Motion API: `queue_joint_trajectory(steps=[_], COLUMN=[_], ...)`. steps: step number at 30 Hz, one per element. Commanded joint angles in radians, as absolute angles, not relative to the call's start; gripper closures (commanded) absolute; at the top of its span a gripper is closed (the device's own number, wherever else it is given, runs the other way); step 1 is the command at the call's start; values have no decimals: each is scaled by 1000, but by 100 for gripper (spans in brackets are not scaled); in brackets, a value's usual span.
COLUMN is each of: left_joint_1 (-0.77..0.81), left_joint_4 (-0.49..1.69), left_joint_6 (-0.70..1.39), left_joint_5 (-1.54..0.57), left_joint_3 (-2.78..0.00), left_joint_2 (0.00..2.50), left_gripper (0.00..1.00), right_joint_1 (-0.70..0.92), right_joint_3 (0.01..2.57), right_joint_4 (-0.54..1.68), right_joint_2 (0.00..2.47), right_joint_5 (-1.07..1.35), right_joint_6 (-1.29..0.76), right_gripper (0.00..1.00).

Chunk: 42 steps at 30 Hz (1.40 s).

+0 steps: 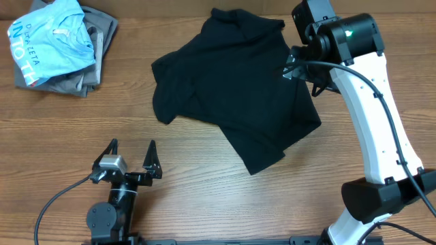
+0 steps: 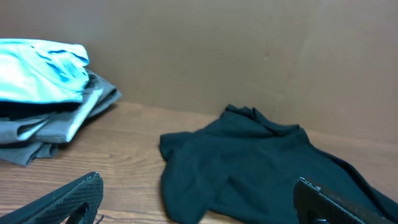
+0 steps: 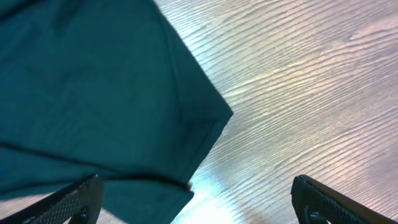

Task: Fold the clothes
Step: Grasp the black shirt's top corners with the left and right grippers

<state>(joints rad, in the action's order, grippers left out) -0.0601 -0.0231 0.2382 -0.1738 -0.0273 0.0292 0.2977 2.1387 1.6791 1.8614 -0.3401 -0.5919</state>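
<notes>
Black garment (image 1: pixel 231 88) lies crumpled on the table (image 1: pixel 204 204), right of centre. Right gripper (image 1: pixel 293 67) hangs over its right edge, fingers apart, holding nothing. Left gripper (image 1: pixel 132 151) stands well apart from the garment, fingers likewise spread and empty.

Wood-grain table (image 1: pixel 225 197) in front of me, black garment (image 1: pixel 231 88) spread rumpled and skewed at far centre-right, grey garments (image 1: pixel 102 34) piled far left, light blue shirt (image 1: pixel 54 37) on top, piles well apart
</notes>
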Motion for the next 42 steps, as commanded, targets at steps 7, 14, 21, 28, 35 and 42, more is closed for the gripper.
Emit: queue_joint_trajectory(steps=[7, 14, 21, 28, 35, 42], left_joint_1=[-65, -65, -63, -62, 8, 194], left_joint_4=[121, 411, 602, 653, 609, 566], left_joint_6=[116, 82, 178, 186, 98, -31], left_joint_5=[-357, -534, -450, -437, -281, 41], left_joint_3=[-483, -935, -1106, -1115, -1185, -1357], left_joint_2=[571, 1118, 1425, 1669, 1741, 1792], left_gripper=[0, 0, 0, 0, 0, 0], right_joint_1=[228, 186, 166, 166, 166, 166], right_joint_3=[1963, 1851, 1806, 1780, 1780, 1780], right_joint_4=[1532, 1466, 1436, 1378, 1347, 1328], right_joint_2=[1837, 1839, 1841, 1842, 1842, 1842], right_joint_5=[-372, -332, -312, -286, -275, -234], right_joint_6=[-622, -622, -622, -622, -622, -622], right_gripper=[0, 0, 0, 0, 0, 0])
